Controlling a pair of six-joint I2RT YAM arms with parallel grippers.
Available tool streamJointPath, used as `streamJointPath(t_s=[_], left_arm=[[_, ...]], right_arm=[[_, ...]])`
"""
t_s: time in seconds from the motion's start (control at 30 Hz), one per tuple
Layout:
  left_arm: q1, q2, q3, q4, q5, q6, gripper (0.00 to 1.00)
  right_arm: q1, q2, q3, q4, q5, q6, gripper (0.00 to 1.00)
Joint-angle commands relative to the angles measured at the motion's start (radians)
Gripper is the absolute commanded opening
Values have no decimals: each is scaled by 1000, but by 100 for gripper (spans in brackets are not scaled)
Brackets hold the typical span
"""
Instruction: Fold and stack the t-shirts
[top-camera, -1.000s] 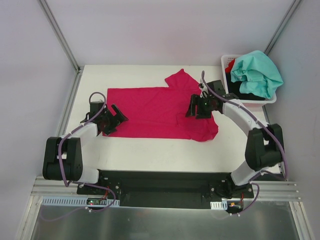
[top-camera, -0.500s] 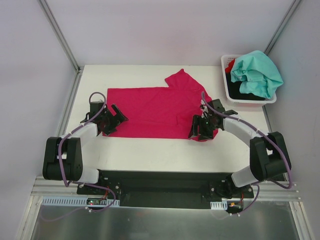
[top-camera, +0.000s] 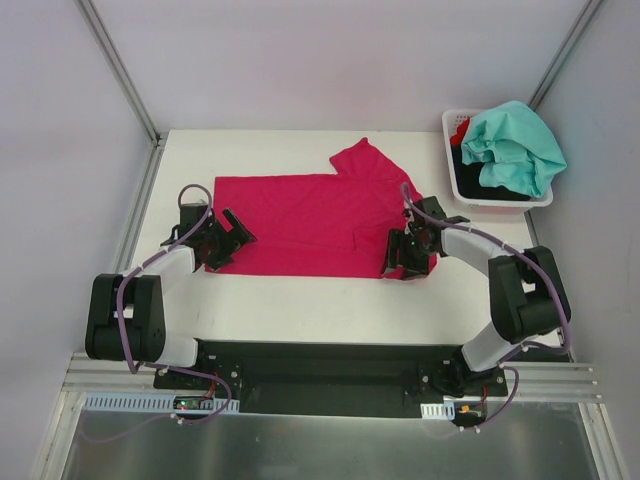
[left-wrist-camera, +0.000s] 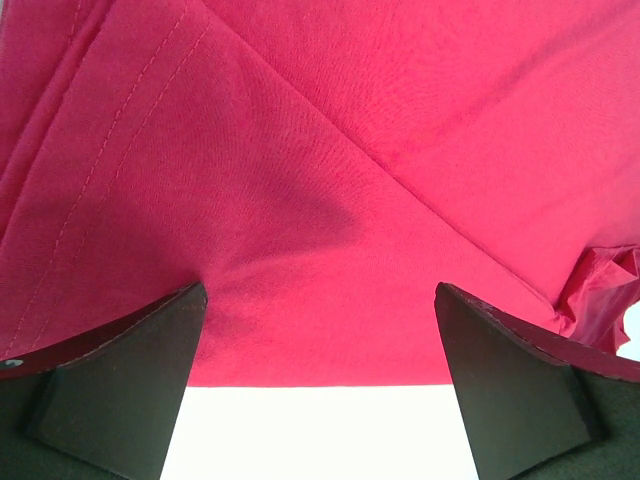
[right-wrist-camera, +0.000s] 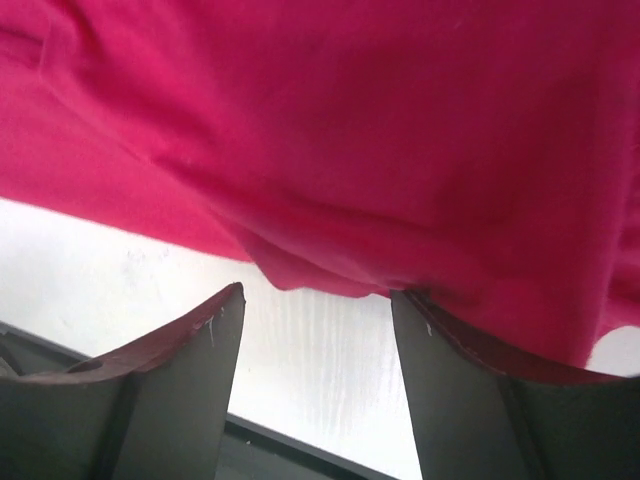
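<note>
Table (top-camera: 300, 300): white; it carries the spread shirt in the middle and the basket at the far right corner.
Magenta-pink shirt (top-camera: 300, 215): lies flat across the middle of the table, its long near hem running left to right. One sleeve (top-camera: 358, 158) pokes toward the far side. The near right corner looks a little bunched.
Basket (top-camera: 452, 150): stands close to the spread shirt. It holds the teal shirt (top-camera: 515, 145) on top, with a black shirt (top-camera: 497, 190) and a red shirt (top-camera: 460, 128) under it, none of them folded yet.
Left gripper (left-wrist-camera: 320, 295): jaws are as wide as they go and hold nothing. It is poised at the near left corner, with the hem lying across the gap between the fingers.
Right gripper (right-wrist-camera: 315, 295): jaws stand partly apart with nothing pinched. It is at the near right corner, where a small bulge of hem (right-wrist-camera: 300, 272) sits just off the fingertips.
Step in hand: probably taking both near corners for the first fold.
Doing it well: push each gripper further over the hem before closing, so the fingers bite well in from the edge. Both should pinch at matching points along the hem.
Watch for: the bunched right corner may give up only one layer, so the grip should take in the whole bulge.
Lift: raise both corners evenly and carry them toward the far edge together, keeping the cloth taut between the arms.
</note>
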Motion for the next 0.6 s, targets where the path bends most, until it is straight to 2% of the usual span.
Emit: streamJointPath(t_s=[0.0, 0.57], left_arm=[[12, -23, -13, -16, -9, 13, 99], [42, -35, -8, -28, 3, 16, 99]], right_arm=[[-28, 43, 36, -10, 116, -28, 64], [-77, 41, 121, -183, 238, -69, 64]])
